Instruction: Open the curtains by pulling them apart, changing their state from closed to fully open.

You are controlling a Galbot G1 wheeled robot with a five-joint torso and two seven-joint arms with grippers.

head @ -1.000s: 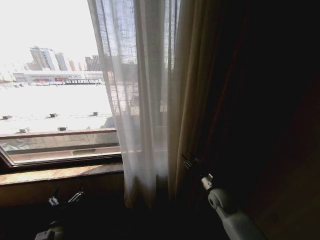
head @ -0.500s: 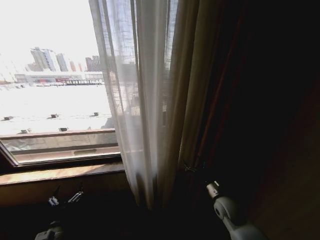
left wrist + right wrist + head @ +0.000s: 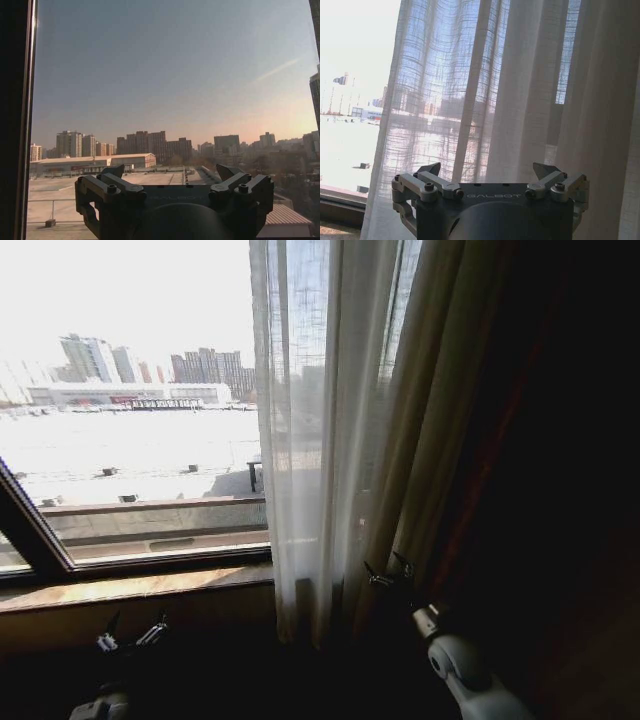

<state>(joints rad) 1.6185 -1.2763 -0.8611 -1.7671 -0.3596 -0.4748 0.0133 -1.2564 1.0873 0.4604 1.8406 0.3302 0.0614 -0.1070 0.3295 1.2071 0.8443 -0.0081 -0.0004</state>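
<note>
**A:** so where are the curtains (image 3: 305,440) right now?

**B:** bunched up right of the middle in the head view, hanging down past the window sill (image 3: 130,585). The sheer white pleats sit right up against the thicker beige drape (image 3: 420,440) on their right. Everything left of them is bare window (image 3: 120,390) with the city outside.

**A:** and the right pincer (image 3: 388,573)?

**B:** low down, just in front of the drape's bottom edge, close to the sheer stuff. Fingers spread wide, holding nothing. Its wrist view looks straight at the pleats (image 3: 485,90), with a gap between fabric and fingertips (image 3: 432,169).

**A:** left one?

**B:** left pincer (image 3: 132,632) is parked low under the sill, also wide open and empty, pointed out the glass.
</note>
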